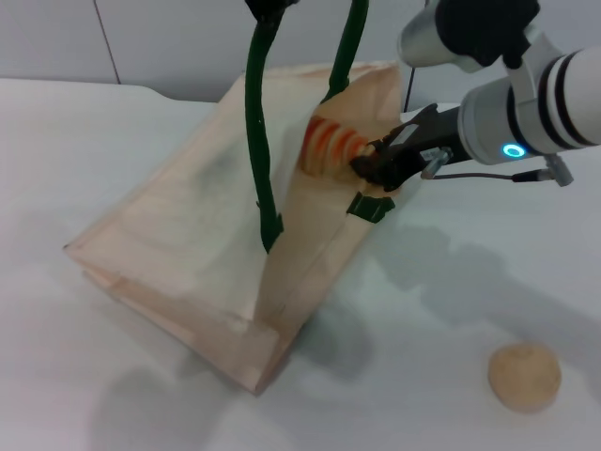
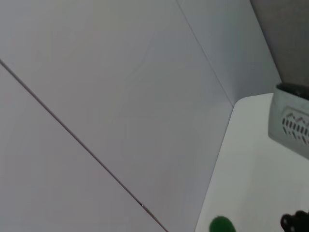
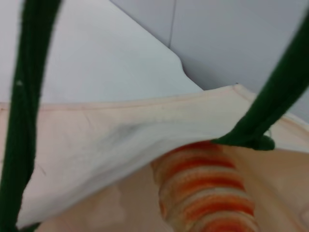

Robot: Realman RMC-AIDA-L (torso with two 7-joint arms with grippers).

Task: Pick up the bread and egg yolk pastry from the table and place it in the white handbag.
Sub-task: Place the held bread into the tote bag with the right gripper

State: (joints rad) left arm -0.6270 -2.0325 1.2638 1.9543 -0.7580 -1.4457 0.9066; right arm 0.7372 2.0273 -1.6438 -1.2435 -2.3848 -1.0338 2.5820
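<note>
The white handbag (image 1: 188,254) stands tilted on the table with its mouth open, and its dark green handles (image 1: 258,122) are pulled up taut out of the top of the head view. My right gripper (image 1: 368,165) is at the bag's mouth, shut on one end of the bread (image 1: 329,143). The orange-striped loaf pokes into the opening. In the right wrist view the bread (image 3: 207,193) lies just under the bag's cream rim (image 3: 96,140), between the handles (image 3: 24,121). The egg yolk pastry (image 1: 524,376) sits alone on the table at the near right. A dark part of my left gripper (image 1: 270,7) shows at the top, where one handle ends.
The white table (image 1: 451,282) spreads around the bag, with a grey wall behind it. The left wrist view shows wall panels, the table corner, a pale grey vented box (image 2: 291,126) and a bit of green handle (image 2: 221,225).
</note>
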